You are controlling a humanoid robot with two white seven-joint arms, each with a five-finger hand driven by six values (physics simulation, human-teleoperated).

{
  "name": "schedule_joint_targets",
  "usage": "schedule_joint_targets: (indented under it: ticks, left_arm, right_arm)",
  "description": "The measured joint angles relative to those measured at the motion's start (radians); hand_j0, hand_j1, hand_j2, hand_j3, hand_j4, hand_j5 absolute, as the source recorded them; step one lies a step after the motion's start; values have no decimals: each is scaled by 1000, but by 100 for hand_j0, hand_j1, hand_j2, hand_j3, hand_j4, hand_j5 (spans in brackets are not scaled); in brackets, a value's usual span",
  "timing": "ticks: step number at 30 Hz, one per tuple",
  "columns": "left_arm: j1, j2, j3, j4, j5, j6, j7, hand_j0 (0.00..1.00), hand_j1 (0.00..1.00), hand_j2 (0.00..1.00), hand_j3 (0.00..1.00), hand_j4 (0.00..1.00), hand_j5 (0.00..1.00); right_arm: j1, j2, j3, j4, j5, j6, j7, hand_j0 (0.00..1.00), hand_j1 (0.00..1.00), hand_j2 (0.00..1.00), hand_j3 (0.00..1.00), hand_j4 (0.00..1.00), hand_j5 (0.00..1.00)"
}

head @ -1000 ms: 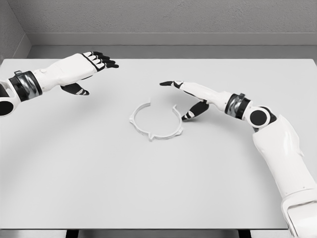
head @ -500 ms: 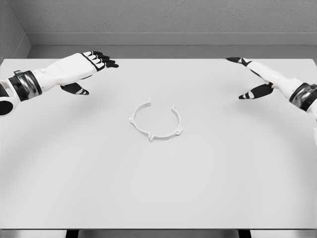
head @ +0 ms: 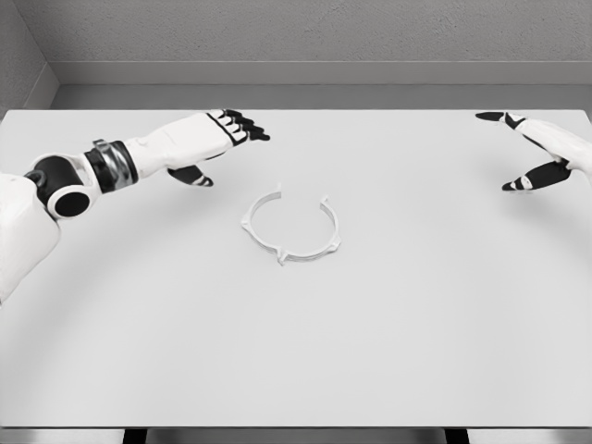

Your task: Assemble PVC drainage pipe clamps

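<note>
A white ring-shaped pipe clamp [head: 290, 228] lies flat on the white table [head: 296, 351] near its middle, with a gap at its far side and small tabs at its near edge. My left hand [head: 222, 141] hovers up and to the left of the clamp, fingers extended and holding nothing. At the far right edge my right hand [head: 532, 153] is also open, fingers spread, well away from the clamp. Neither hand touches the clamp.
A grey wall [head: 296, 37] runs behind the table's far edge. The table's front edge [head: 296, 427] lies at the bottom of the view.
My right hand pulled back from beside the clamp to the far right edge. My left hand moved right, closer to the clamp. The clamp stayed in place.
</note>
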Motion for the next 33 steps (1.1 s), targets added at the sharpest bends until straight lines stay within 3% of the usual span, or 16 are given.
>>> schedule_joint_targets:
  ticks: [9, 16, 33]
  left_arm:
    - [-87, -73, 6, 160, -58, 0, 0, 100, 100, 100, 100, 100, 100]
    - [-103, -135, 9, 278, -102, 0, 1, 100, 100, 100, 100, 100, 100]
    - [-103, -209, -10, 305, -147, 0, 1, 100, 100, 100, 100, 100, 100]
  right_arm:
    - [5, 13, 7, 1, -5, 0, 0, 100, 100, 100, 100, 100, 100]
    - [2, 32, 6, 8, -7, 0, 0, 100, 100, 100, 100, 100, 100]
    - [0, 46, 4, 11, -7, 0, 0, 100, 100, 100, 100, 100, 100]
